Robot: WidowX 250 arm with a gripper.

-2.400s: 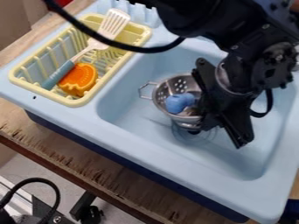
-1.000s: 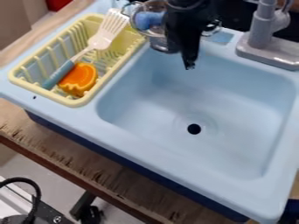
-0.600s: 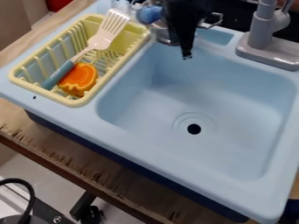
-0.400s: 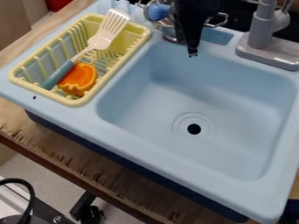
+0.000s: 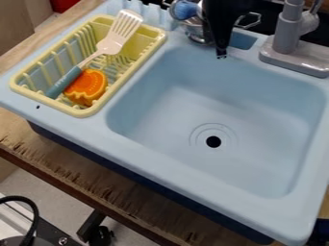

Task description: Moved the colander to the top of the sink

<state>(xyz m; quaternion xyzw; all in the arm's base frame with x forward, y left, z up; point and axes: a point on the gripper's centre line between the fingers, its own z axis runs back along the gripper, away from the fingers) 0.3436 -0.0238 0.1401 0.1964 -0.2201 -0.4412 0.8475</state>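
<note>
A: Where to look first?

B: At the far side of the sink (image 5: 160, 167). Colander (image 5: 198, 31) up there, with a blue toy (image 5: 185, 9) inside, between the dish rack (image 5: 26, 91) on the left and the faucet (image 5: 289, 29) on the right.

A: And the pincer (image 5: 221, 55)?

B: In front of the colander, pointing down, and apparently closed on the wall of the metal bowl. Hard to see the exact bite from here.

A: Already set down?

B: Cannot tell. Base close to the far ledge, but contact not clear. Best to treat as the last bit of placing, with most of the job probably done.

A: How to finish well, then?

B: Keep the bowl level, lower gently, and feel for firm support under the base before letting go. Mind the shallow recess (image 5: 243, 40) just to the right: likely to tip the base if caught half over the lip. Aim for the flat part of the ledge, back from the drop into the sink.

A: Anything else to watch?

B: Stay clear of the rack and the spatula (image 5: 112, 43) on the left, and of the faucet on the right. After release, lift straight up, without dragging on the rim or the handle. Otherwise, risk of rolling the toy out or pulling the colander back into the sink.
</note>
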